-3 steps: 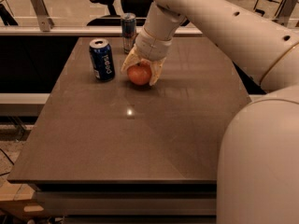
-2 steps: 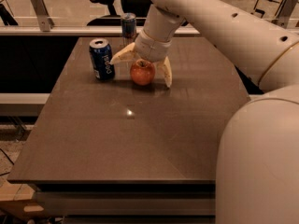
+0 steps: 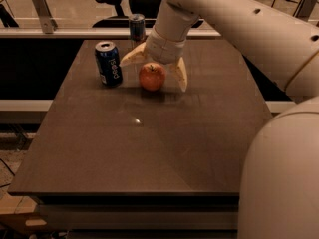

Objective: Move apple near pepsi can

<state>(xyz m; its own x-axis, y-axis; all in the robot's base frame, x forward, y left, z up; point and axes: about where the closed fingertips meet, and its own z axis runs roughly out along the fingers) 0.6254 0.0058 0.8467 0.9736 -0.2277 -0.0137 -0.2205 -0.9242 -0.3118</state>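
The apple (image 3: 152, 76), red-orange with a short dark stem, rests on the dark table (image 3: 149, 148) toward its far side. The pepsi can (image 3: 108, 63), dark blue with white lettering and a silver top, stands upright just left of the apple, a small gap between them. My gripper (image 3: 155, 69) hangs over the apple with its fingers spread wide. One tan finger (image 3: 132, 57) points left behind the apple. The other finger (image 3: 180, 74) sits to the apple's right. Neither finger touches the apple.
A slimmer blue-and-silver can (image 3: 137, 28) stands at the table's far edge behind the gripper. An office chair (image 3: 112, 4) is beyond the table. The white arm (image 3: 249, 29) crosses the upper right, and the robot's body (image 3: 281, 183) fills the lower right.
The gripper was shut around the apple, then opened and let it go. Its fingers have spread wider and lifted slightly. The apple stays beside the pepsi can.
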